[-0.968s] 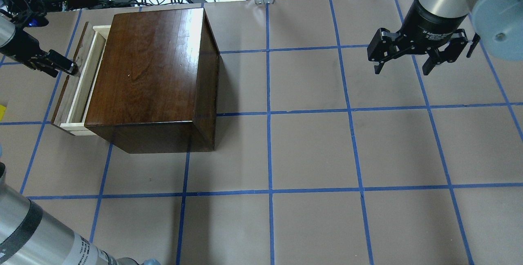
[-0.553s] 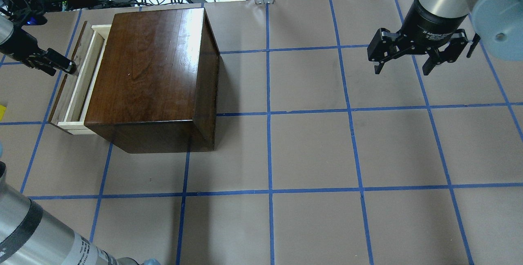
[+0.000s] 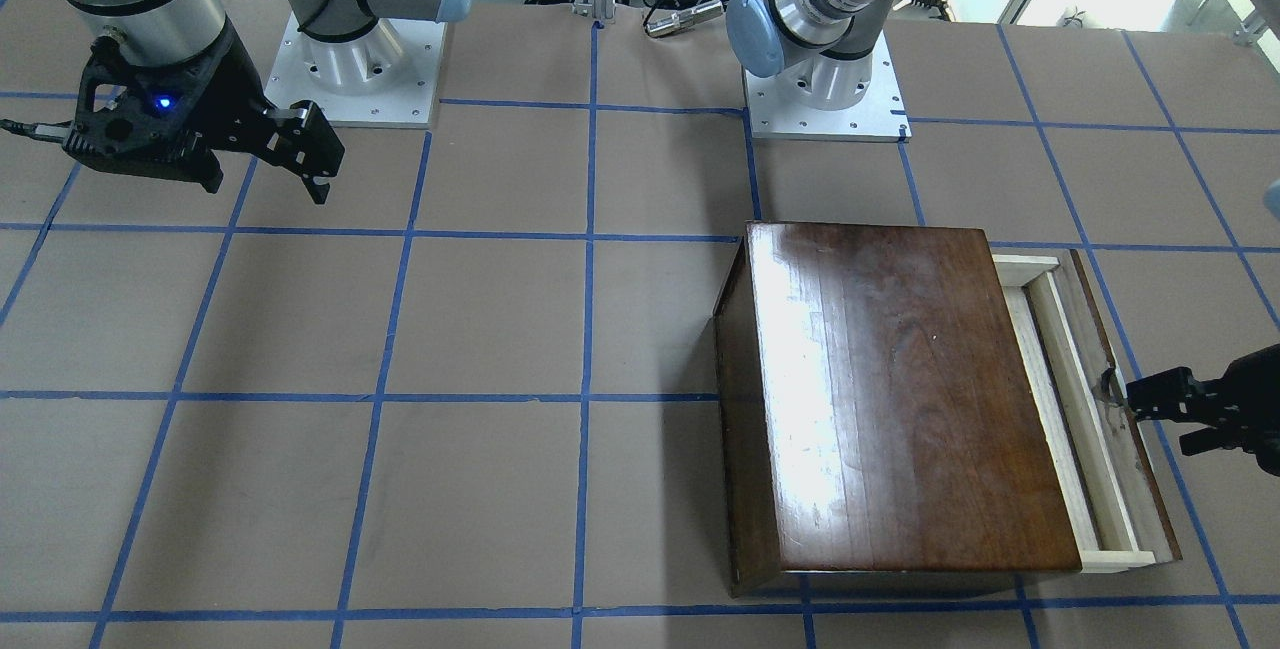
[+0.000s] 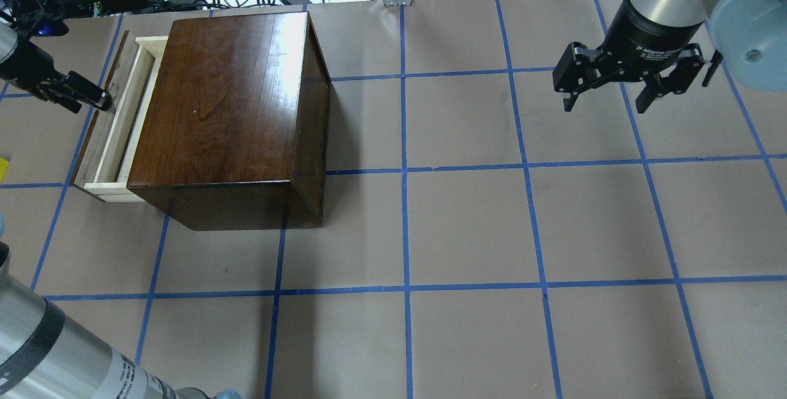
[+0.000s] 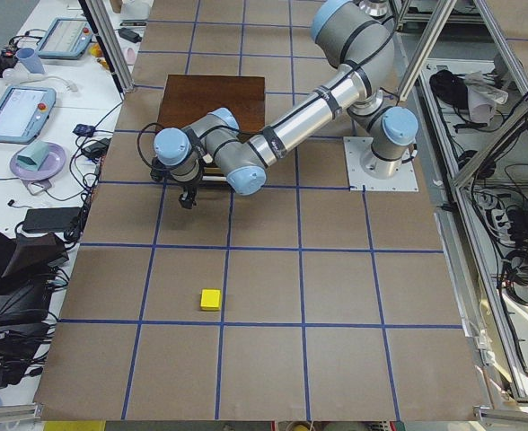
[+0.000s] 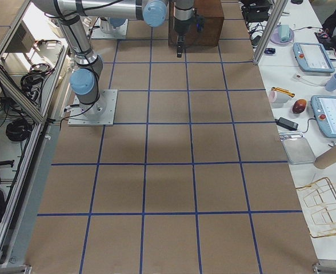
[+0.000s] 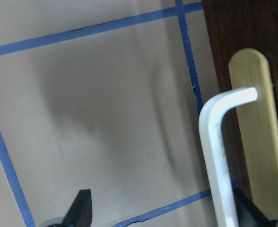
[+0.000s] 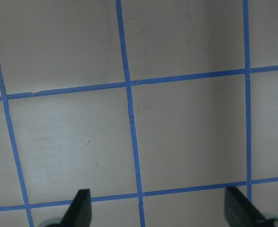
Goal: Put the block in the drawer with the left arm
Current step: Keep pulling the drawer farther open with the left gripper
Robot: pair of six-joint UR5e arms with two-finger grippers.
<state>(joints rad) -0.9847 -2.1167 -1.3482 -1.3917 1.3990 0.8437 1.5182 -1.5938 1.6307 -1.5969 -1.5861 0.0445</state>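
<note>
The drawer point(image 4: 117, 122) sticks partly out of the dark wooden box point(image 4: 227, 104), showing pale wood walls and its dark front panel point(image 3: 1120, 399). My left gripper point(image 4: 101, 101) is at that front panel. In the left wrist view its fingers stand wide apart, and the drawer's white bent handle point(image 7: 214, 156) lies beside the right finger, so the gripper point(image 7: 166, 213) is open. The yellow block point(image 5: 211, 299) lies on the table well away from the drawer and shows at the overhead view's left edge point(image 4: 3, 168). My right gripper point(image 4: 605, 104) hangs open over bare table at the far right.
Blue tape lines divide the brown table point(image 4: 467, 227) into squares. Cables, cups and tablets point(image 5: 17, 99) lie beyond the table's far edge. The two arm bases point(image 3: 820, 79) stand at the robot's side of the table.
The drawer has slid a little further out of the box, with my left gripper moving the same way at its front. The right arm has not moved.
</note>
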